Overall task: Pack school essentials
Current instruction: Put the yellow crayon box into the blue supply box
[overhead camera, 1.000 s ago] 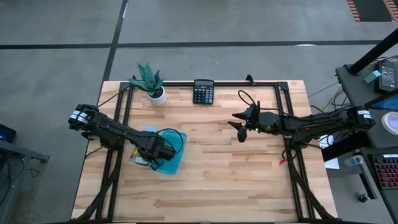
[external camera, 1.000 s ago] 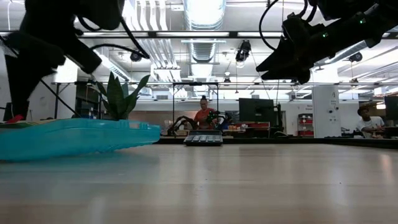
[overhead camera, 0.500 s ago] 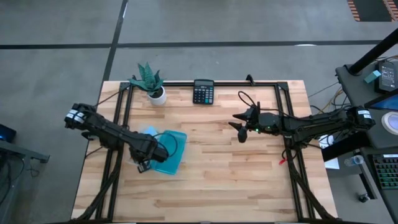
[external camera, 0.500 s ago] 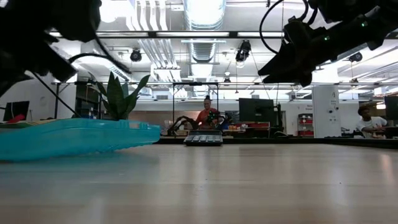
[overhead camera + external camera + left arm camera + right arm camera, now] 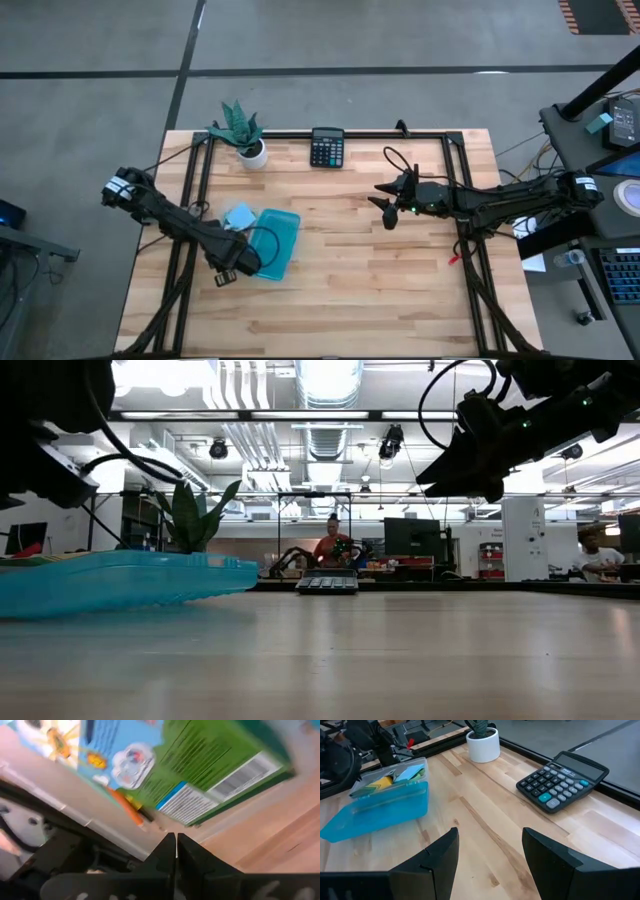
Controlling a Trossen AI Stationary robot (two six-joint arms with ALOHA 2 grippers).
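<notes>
A clear box with its teal lid (image 5: pixel 273 245) stands at the table's left; the lid lies open to its right. A light-blue sticky-note pad (image 5: pixel 240 215) and yellow-green stationery (image 5: pixel 384 782) show at the box's far-left side. My left gripper (image 5: pixel 225 272) is shut and empty, just near-left of the box. Its wrist view shows the crayon box (image 5: pixel 200 765), green and blue with a barcode, and an orange pencil (image 5: pixel 127 810) close ahead of the shut fingertips (image 5: pixel 175 840). My right gripper (image 5: pixel 385 208) is open and empty, raised above the table's middle right (image 5: pixel 490 865).
A white-potted green plant (image 5: pixel 243 132) and a black calculator (image 5: pixel 327 147) stand along the far edge. A black frame rail (image 5: pixel 330 134) runs along the far edge. Bare wood (image 5: pixel 360 290) lies between the box and the near right. People show in the room behind (image 5: pixel 327 545).
My left gripper has drawn back from above the box toward the table's near-left, uncovering the sticky-note pad and more of the teal lid. The right arm has kept still.
</notes>
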